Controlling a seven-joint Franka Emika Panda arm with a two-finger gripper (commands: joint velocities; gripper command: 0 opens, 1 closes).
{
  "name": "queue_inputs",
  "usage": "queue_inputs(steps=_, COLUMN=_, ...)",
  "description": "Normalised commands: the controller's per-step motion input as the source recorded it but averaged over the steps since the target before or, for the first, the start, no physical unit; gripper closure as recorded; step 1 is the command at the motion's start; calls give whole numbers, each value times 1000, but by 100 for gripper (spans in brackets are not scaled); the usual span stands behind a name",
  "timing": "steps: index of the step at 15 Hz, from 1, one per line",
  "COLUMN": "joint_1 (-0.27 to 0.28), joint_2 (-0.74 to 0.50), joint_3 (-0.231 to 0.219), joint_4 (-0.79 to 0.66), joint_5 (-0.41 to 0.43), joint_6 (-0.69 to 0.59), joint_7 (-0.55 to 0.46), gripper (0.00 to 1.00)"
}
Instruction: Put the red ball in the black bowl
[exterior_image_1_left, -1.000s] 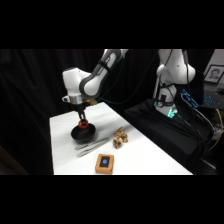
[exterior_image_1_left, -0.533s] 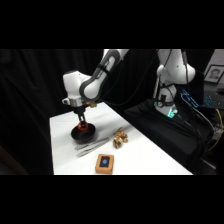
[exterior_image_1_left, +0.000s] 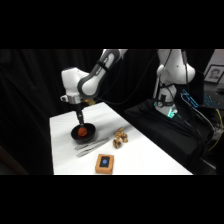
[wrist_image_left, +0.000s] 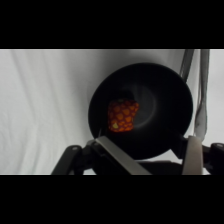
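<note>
The red ball (wrist_image_left: 122, 116) lies inside the black bowl (wrist_image_left: 172, 90), left of the bowl's middle, and nothing is touching it. My gripper (wrist_image_left: 152, 159) hangs just above the bowl's near rim and is open, its two fingers (wrist_image_left: 116, 156) set wide apart with nothing between them. In the side view the gripper (exterior_image_1_left: 80, 120) comes down over the bowl (exterior_image_1_left: 76, 135) at the table's left, and the ball (exterior_image_1_left: 83, 132) shows as a red spot in it.
Silver tongs (exterior_image_1_left: 92, 146) lie right in front of the bowl and run along its right side as tongs (wrist_image_left: 200, 95) in the wrist view. A tan lumpy cluster (exterior_image_1_left: 120, 138) sits to the right. An orange-edged block (exterior_image_1_left: 104, 163) lies near the front edge.
The red ball was at the gripper's tip a second ago and now rests lower, inside the bowl. The gripper has stayed over the bowl.
</note>
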Motion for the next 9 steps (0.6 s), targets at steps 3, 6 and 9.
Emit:
queue_inputs(steps=3, joint_1=-29, joint_2=-421, joint_3=27, joint_4=-111, joint_5=65, joint_6=-306, joint_7=-65, gripper=0)
queue_inputs(steps=6, joint_1=24, joint_2=-480, joint_3=-21, joint_4=-151, joint_5=17, joint_6=-329, joint_7=-37, gripper=0)
queue_inputs(steps=9, joint_1=63, joint_2=-412, joint_3=-60, joint_4=-131, joint_5=-23, joint_6=-292, joint_7=-20, gripper=0)
